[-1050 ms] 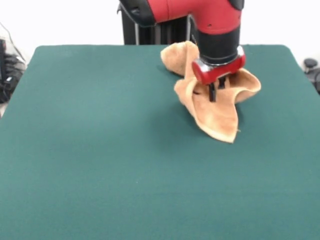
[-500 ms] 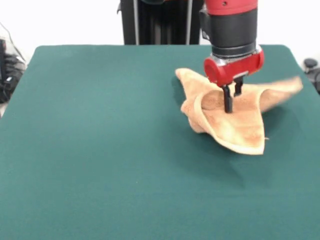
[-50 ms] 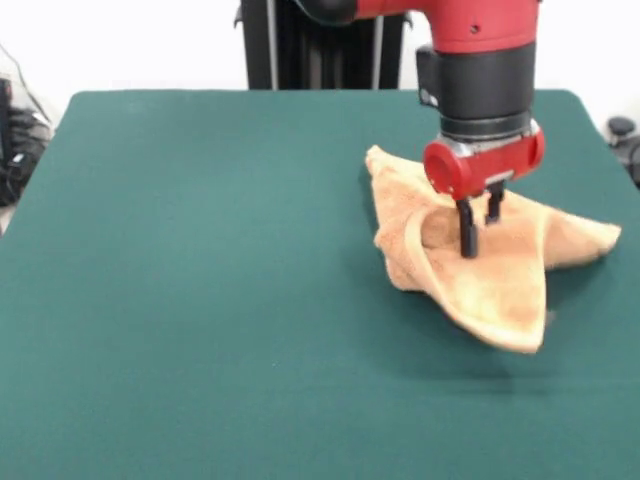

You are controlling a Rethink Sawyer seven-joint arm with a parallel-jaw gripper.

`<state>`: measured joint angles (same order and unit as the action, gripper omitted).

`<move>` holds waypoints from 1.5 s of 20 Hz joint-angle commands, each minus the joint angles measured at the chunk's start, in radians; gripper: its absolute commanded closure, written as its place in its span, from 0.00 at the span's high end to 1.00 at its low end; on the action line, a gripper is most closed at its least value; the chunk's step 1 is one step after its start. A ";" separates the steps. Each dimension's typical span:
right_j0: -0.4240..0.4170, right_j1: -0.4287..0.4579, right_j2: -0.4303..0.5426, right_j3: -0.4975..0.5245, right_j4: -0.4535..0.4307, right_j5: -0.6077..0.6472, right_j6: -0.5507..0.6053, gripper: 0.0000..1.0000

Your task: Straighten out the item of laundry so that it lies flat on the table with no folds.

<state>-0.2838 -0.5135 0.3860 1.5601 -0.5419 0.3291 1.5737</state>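
Note:
The item of laundry (image 3: pixel 500 290) is a tan-orange towel, crumpled into a three-pointed shape on the right side of the green table (image 3: pixel 200 300). One flap points toward the near edge, one reaches toward the right edge, and one rises at the far left. My gripper (image 3: pixel 478 225) comes down from above onto the towel's middle, its black fingers (image 3: pixel 467 232) apart at a raised fold. The cloth around the fingers is pulled up off the table.
The table's right edge lies close to the towel's right flap. A dark object (image 3: pixel 625 135) sits just past that edge, and dark cables (image 3: pixel 15 140) lie off the left edge.
My gripper has moved right and toward the near edge, dragging the towel with it. The towel's flaps have spread wider, and the right one now lies lower.

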 commanded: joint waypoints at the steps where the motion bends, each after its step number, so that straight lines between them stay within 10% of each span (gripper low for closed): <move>1: 0.063 0.085 -0.049 -0.055 -0.040 -0.071 0.123 1.00; 20: 0.066 -0.027 -0.076 0.002 0.041 0.133 0.057 1.00; 30: 0.089 0.038 -0.161 -0.049 -0.064 0.235 -0.031 1.00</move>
<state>-0.2252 -0.5573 0.2612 1.5347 -0.5473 0.4177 1.5737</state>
